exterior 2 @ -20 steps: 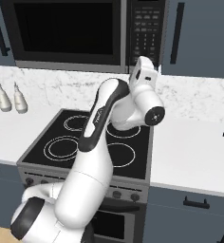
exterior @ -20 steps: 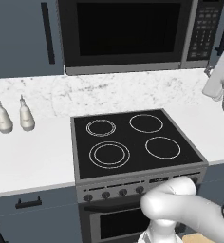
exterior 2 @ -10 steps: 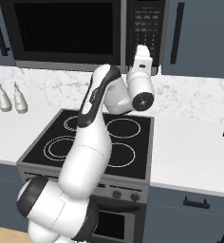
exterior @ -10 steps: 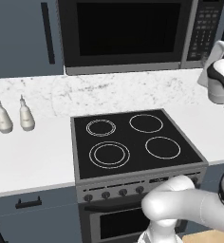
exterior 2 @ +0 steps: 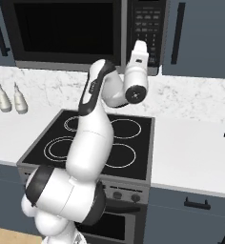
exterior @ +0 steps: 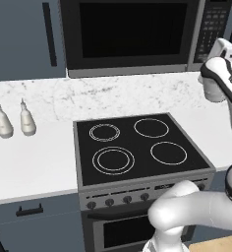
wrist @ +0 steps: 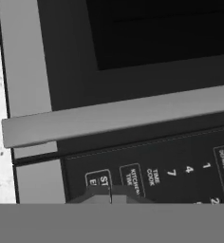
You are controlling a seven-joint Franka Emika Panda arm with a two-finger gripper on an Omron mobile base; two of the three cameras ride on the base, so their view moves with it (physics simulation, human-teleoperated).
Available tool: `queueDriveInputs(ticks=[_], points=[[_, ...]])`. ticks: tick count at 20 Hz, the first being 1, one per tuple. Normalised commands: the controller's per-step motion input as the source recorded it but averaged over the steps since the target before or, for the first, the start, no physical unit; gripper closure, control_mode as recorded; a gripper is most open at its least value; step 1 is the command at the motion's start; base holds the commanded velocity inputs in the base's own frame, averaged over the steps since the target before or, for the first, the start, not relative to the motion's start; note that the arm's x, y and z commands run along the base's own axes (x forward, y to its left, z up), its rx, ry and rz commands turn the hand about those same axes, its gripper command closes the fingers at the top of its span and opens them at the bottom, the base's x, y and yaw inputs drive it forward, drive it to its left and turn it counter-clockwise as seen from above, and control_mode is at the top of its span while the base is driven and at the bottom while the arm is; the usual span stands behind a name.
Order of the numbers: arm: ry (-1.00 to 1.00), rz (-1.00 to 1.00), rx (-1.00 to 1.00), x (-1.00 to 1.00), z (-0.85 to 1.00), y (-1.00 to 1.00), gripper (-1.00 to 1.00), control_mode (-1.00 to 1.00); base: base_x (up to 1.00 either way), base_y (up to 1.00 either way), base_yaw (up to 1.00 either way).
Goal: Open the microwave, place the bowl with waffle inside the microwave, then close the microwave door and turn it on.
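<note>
Black microwave door (wrist: 147, 57) shut; gripper (wrist: 110, 198) fingers together at button panel (wrist: 166, 175); pressing start is the last step.

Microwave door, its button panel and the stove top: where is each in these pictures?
microwave door (exterior: 130, 32): left base view, on its black glass.
button panel (exterior 2: 149, 28): right base view, on the keypad's middle.
stove top (exterior: 137, 147): left base view, on black glass between the burner rings.
</note>
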Motion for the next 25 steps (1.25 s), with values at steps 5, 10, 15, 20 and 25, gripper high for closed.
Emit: queueDriveInputs(ticks=[5, 10, 15, 20, 25], points=[[0.00, 0.00, 0.00, 0.29, 0.00, -0.05, 1.00, -1.00, 0.00, 0.00, 0.00], [0.00, 0.00, 0.00, 0.35, 0.00, -0.16, 1.00, -1.00, 0.00, 0.00, 0.00], [-0.01, 0.00, 0.00, 0.31, 0.00, -0.29, 1.00, -1.00, 0.00, 0.00, 0.00], [-0.06, 0.00, 0.00, 0.11, 0.00, -0.29, 1.00, -1.00, 0.00, 0.00, 0.00], [-0.17, 0.02, 0.00, -0.84, -0.19, -0.49, 1.00, -1.00, 0.00, 0.00, 0.00]])
